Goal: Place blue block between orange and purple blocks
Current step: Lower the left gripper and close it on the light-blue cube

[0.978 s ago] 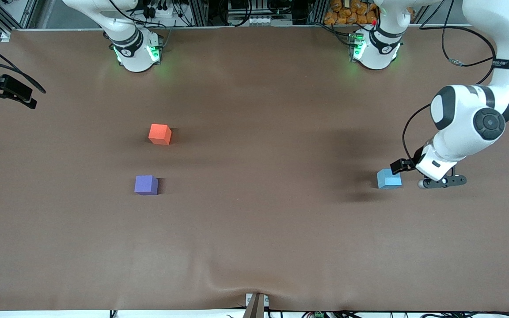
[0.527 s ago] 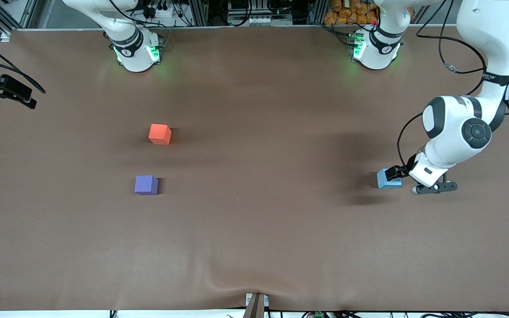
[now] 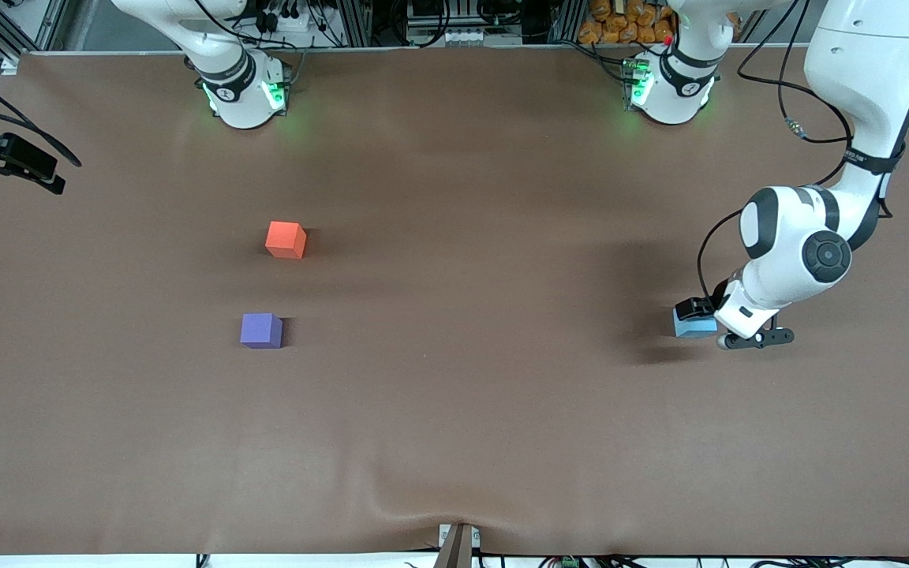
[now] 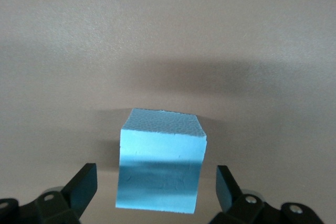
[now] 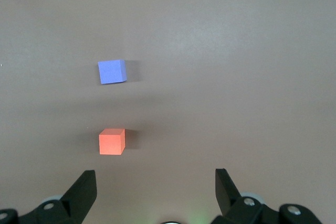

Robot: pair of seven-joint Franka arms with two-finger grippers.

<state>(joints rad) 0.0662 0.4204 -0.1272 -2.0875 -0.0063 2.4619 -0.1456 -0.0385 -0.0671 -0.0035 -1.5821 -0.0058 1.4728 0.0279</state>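
Straddling the matte foam blue block (image 4: 160, 163), left pincer (image 4: 156, 188) gapes; right pincer (image 5: 155, 190) waits agape

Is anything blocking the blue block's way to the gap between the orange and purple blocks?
Nothing visible. The left gripper is open around the blue block; only bare table lies between it and the gap between the orange block and purple block.
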